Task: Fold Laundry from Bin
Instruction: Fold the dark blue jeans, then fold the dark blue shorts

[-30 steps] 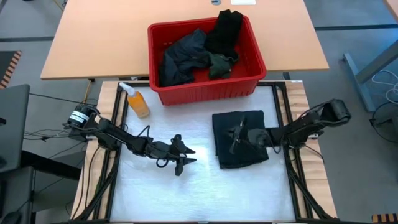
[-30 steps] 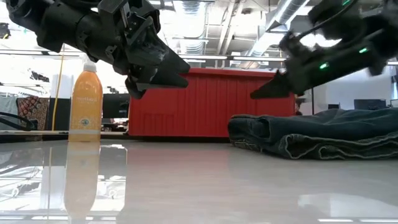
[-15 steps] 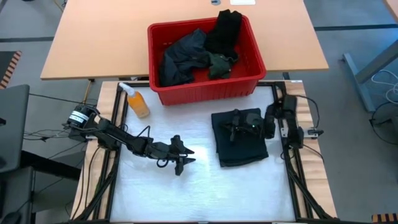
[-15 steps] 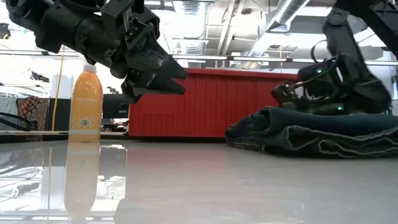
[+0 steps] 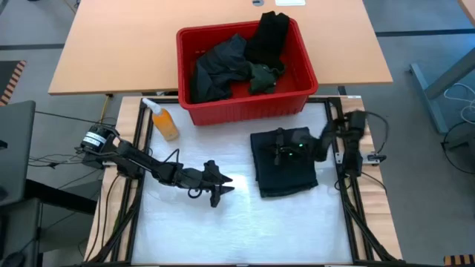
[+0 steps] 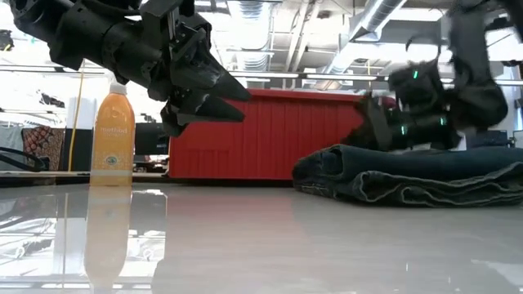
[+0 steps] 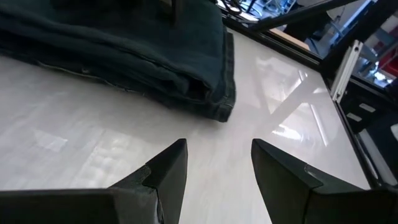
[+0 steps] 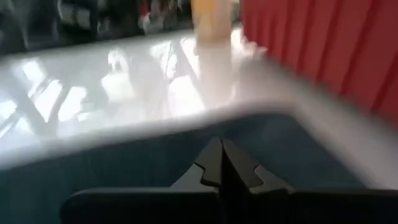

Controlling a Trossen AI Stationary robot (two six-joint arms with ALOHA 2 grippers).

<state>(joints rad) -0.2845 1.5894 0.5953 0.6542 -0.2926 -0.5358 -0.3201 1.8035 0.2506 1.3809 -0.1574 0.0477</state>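
Currently the white table top (image 5: 245,230) is carrying everything, with a wooden table (image 5: 119,44) lying beyond it. The bin (image 5: 241,107) is sitting at the far edge of the white surface, roughly centred, and is holding dark laundry (image 5: 223,67): a navy-grey piece on its left side, a black piece (image 5: 269,33) draping over the far rim, and a dark green bit (image 5: 261,76) between them.

Folded dark jeans (image 5: 286,165) are lying flat on the white surface, just in front of the bin's right half. The right gripper (image 5: 280,152) is moving over the jeans' far part; its fingers are pressing together, closed, with no cloth visibly between them in the right wrist view.

The left gripper (image 5: 219,190) is hovering above the table's middle-left, well apart from the jeans, fingers standing apart and holding nothing; bare table is showing between them.

An orange bottle (image 5: 163,122) is standing upright near the bin's left front corner.
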